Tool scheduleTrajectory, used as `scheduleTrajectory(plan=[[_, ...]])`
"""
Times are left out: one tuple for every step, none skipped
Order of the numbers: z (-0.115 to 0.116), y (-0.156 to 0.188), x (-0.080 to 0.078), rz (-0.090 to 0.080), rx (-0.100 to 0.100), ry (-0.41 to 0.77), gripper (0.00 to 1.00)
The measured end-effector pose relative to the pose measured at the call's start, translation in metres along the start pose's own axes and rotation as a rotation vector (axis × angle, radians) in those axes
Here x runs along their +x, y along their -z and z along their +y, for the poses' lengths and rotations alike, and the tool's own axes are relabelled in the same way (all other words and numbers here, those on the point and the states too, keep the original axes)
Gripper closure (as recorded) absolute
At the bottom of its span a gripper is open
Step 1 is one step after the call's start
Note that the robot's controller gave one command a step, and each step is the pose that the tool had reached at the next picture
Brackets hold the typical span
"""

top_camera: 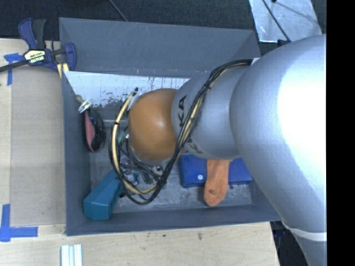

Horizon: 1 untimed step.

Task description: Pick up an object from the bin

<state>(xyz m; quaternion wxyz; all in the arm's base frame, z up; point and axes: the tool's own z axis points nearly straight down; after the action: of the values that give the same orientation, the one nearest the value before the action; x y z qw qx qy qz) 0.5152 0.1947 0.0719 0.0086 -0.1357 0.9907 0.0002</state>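
Claw sits low in the grey bin, hidden under the arm's orange cover, so I cannot tell if it's wide or closed — teal block just beside it in the near-left corner, blue box and orange piece on its other side.

A grey bin holds a teal block, blue box, orange strip and red-and-black object.
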Motion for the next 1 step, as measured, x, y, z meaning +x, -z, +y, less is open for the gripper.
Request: scheduleTrajectory(plan=[[-0.0001, -0.0002, 0.0003, 0.001, 0.0, 0.0, 1.0]])
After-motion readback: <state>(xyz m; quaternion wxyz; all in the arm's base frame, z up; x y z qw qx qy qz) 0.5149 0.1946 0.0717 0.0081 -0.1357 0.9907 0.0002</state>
